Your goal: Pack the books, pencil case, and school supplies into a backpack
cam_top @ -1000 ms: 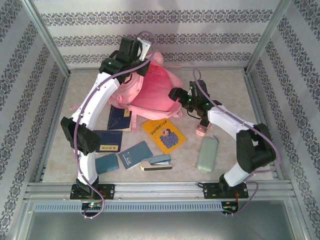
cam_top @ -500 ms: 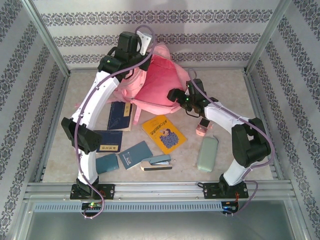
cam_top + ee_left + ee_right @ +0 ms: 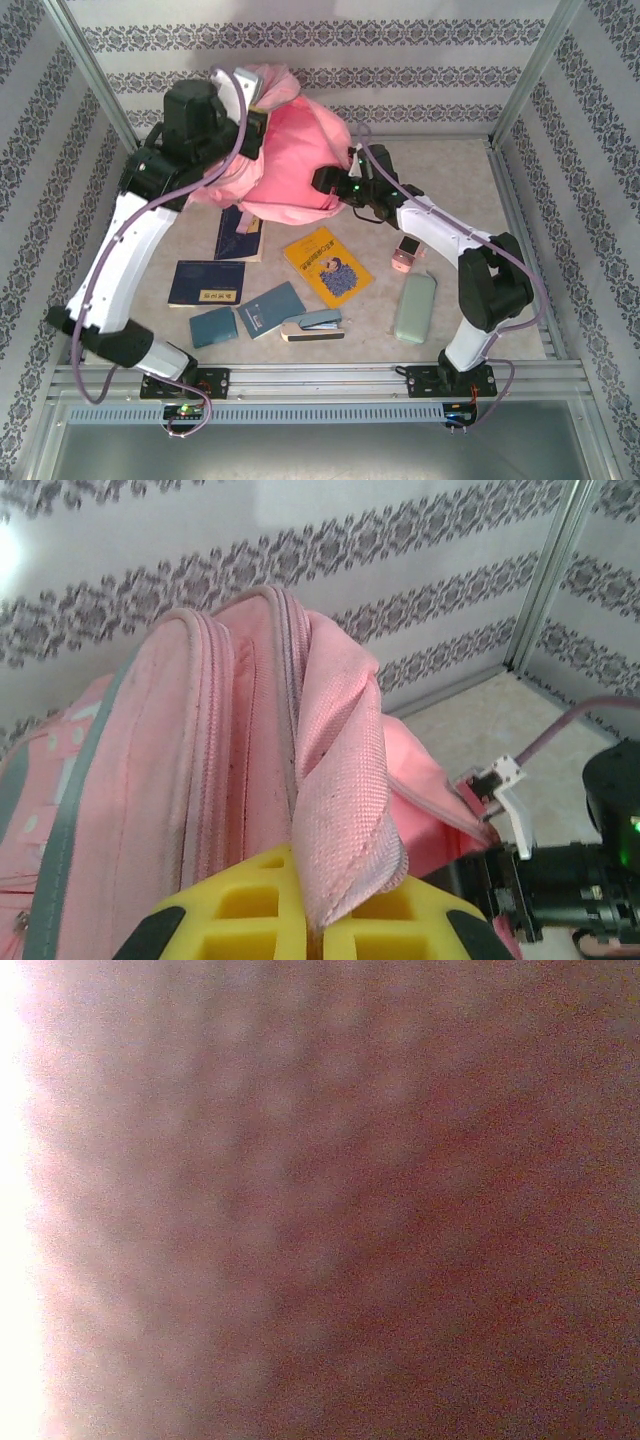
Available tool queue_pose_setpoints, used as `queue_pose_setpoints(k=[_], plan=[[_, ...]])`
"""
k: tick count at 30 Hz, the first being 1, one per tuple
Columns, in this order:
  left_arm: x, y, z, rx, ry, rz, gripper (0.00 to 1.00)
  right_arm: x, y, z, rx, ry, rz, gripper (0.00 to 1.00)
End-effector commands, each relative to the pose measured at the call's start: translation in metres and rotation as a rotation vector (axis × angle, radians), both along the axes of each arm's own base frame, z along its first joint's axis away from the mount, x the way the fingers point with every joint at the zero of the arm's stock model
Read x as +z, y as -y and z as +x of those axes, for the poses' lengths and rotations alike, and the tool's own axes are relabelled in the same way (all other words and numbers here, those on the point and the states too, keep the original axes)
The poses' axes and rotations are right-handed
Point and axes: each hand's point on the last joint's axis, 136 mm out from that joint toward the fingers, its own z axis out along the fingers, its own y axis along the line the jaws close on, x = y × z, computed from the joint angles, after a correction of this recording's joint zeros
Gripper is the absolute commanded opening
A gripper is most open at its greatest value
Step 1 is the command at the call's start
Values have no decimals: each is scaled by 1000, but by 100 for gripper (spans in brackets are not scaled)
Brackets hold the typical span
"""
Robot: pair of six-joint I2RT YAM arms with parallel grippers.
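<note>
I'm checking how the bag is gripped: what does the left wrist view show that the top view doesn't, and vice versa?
Left wrist view: the left gripper shut on a woven strip of the backpack. Top view: books, stapler and pencil case lying on the table. Both: the pink backpack held up, right arm beside it.

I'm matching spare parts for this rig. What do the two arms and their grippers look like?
The left arm and right arm both have white shells between black joints, each trailed by a lilac cable. The left gripper has yellow fingers with rectangular hollows. A small green light glows on the right arm's black wrist.
</note>
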Motion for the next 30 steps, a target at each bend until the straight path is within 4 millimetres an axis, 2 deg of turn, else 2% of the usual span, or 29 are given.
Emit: queue_pose_setpoints(k=[1, 3, 6, 9, 11, 17, 22, 26, 30], plan=[[2, -7, -8, 40, 90, -69, 0, -29, -2, -13, 25, -63, -72, 81], [-40, -19, -12, 90, 16, -56, 0, -33, 1, -25, 46, -62, -132, 87], [-90, -31, -13, 140, -91, -69, 0, -31, 14, -39, 51, -39, -209, 91], [-123, -33, -7, 180, -190, -109, 0, -19, 30, -53, 43, -9, -259, 93], [-135, -31, -3, 191, -222, -157, 0, -13, 44, -63, 28, -6, -313, 93], [-140, -9, 4, 116, -268, -324, 0, -19, 137, -89, -264, -109, -603, 98], [-141, 1, 5, 71, -299, -368, 0, -37, 205, -106, -492, -259, -634, 98], [-141, 4, 3, 54, -310, -388, 0, -63, 221, -117, -548, -443, -601, 98], [-146, 5, 1, 40, -336, -385, 0, -86, 226, -119, -552, -578, -605, 98]])
